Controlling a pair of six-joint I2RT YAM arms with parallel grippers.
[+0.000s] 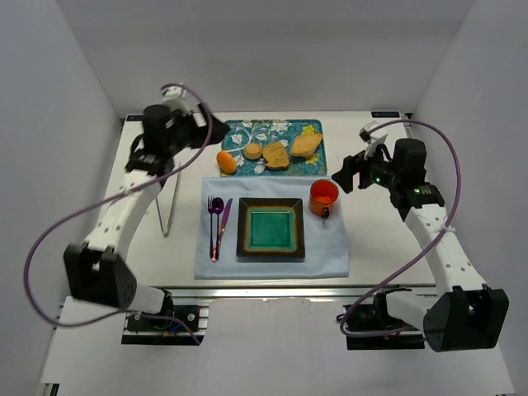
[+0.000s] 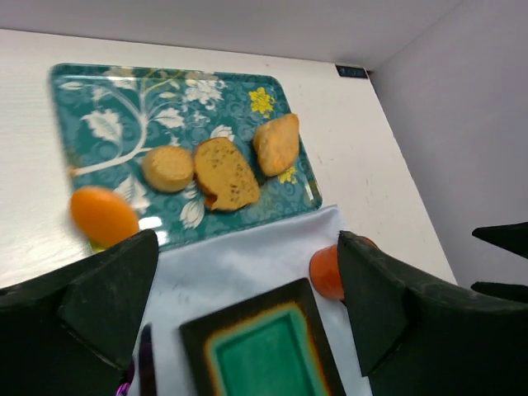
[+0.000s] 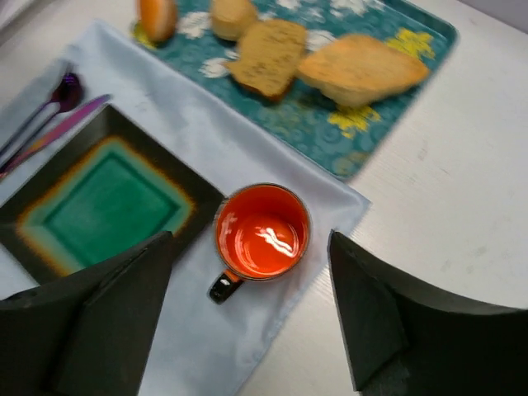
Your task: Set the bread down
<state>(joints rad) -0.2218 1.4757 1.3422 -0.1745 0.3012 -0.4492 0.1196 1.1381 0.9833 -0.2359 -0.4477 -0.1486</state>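
The bread is located on a rectangular teal tray [image 1: 264,132] printed with a white floral pattern, at the far side of the white desk [image 1: 375,239]. Three pieces are laid in a row on it: a small round bun [image 1: 252,151], a flat brown slice [image 1: 275,155] with a porous, speckled crumb, and a pale golden wedge-shaped piece [image 1: 306,145]. The slice lies between the other two. A smooth orange fruit [image 1: 226,162] is set at the tray's near left corner.

Nearer the arms, a pale blue cloth [image 1: 330,256] is spread flat on the desk. A square glazed plate [image 1: 271,203] with a dark rim and a green centre is placed on it. A glossy orange mug [image 1: 323,196] with a dark handle stands at the plate's far right corner. A purple metallic fork [image 1: 212,227] and knife [image 1: 224,221] are laid to the plate's left.

The left end effector [image 2: 247,247] is held up by the tray's left edge, its black fingers spread wide with nothing between them. The right end effector [image 3: 250,247] is held near the mug, its fingers likewise apart and nothing gripped.
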